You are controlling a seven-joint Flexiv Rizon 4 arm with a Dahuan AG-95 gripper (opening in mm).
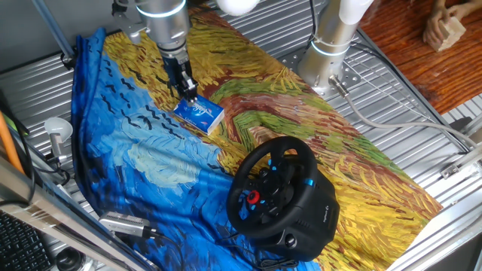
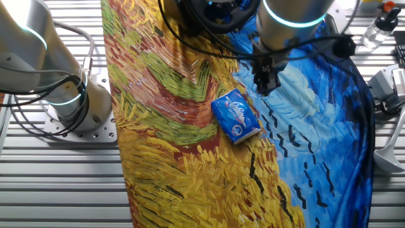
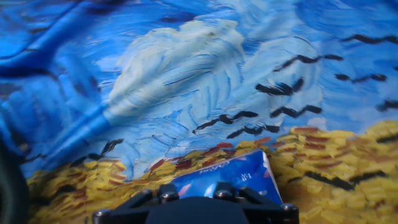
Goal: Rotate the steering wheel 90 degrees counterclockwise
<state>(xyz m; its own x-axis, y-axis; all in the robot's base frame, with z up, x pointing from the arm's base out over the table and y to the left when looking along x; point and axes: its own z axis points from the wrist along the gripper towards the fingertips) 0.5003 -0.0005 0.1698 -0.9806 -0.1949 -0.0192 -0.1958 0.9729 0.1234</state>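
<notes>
Gripper (image 1: 188,93) above glossy rectangular box (image 1: 199,114), jaw state unclear, round black steering wheel (image 1: 273,187) on rumpled painted cloth (image 1: 158,162)

table (image 1: 422,113): slatted metal; cloth (image 1: 316,128): painted, spread; on cloth: steering wheel (image 1: 275,192); box (image 1: 199,114)

Arm (image 1: 162,19): silver-grey cylindrical links, glowing pale cyan ring at joint. Hand (image 1: 186,90): black, narrow, two slim fingers. Black cables loop round wrist (image 2: 285,38). In hand view, black housing (image 3: 196,208) with small silver screws along top.
</notes>
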